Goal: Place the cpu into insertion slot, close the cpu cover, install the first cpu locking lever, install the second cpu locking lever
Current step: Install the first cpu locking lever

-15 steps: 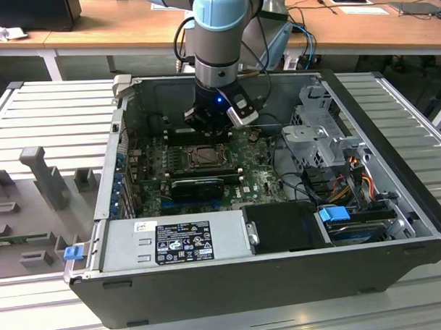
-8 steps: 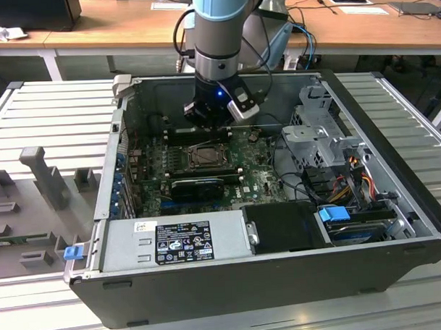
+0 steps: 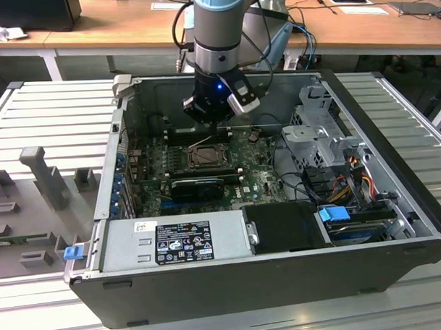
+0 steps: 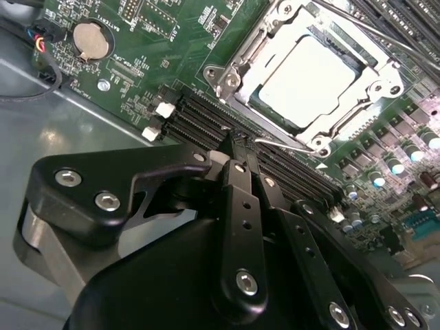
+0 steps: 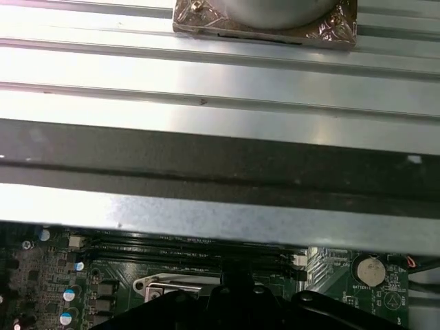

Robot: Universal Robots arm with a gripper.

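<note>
Gripper [image 4: 237, 155] fingers pressed together, nothing held, tips just beside thin lever [image 4: 285, 146] at socket edge. Cpu [image 4: 309, 79] sat in slot [image 3: 206, 155], cover [image 4: 361, 117] down over it. I judged lever step in hand; next move needed precise hooking, steady push.

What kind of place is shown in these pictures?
Probably a robotics lab or assembly workbench: an open computer case lies on a ribbed metal table, wooden desks stand behind, and the end effector hangs over the motherboard.
</note>
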